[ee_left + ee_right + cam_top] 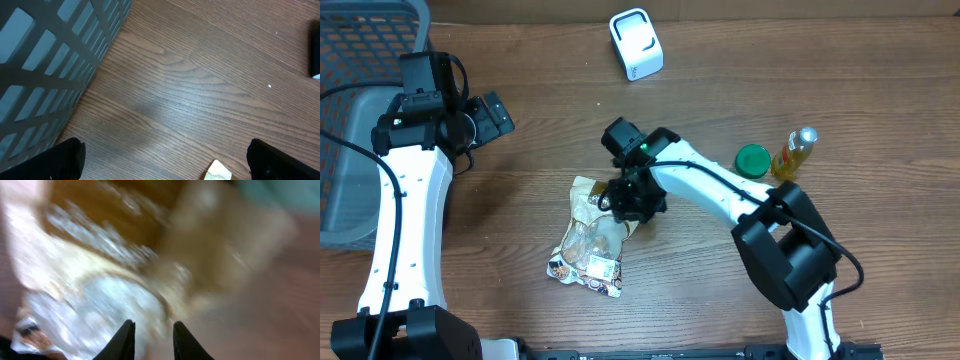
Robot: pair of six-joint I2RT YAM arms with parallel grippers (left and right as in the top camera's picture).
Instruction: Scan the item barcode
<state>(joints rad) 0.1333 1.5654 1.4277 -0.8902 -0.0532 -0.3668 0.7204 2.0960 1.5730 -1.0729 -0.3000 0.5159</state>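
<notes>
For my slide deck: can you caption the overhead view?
Right gripper over the snack bag, scanner beyond it, left gripper open beside the basket.

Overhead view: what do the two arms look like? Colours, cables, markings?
Both the left arm and right arm have white link shells and black joints, with a black cable along each. A green light glows at the right arm's wrist. The right gripper fingers are black and tapered.
</notes>
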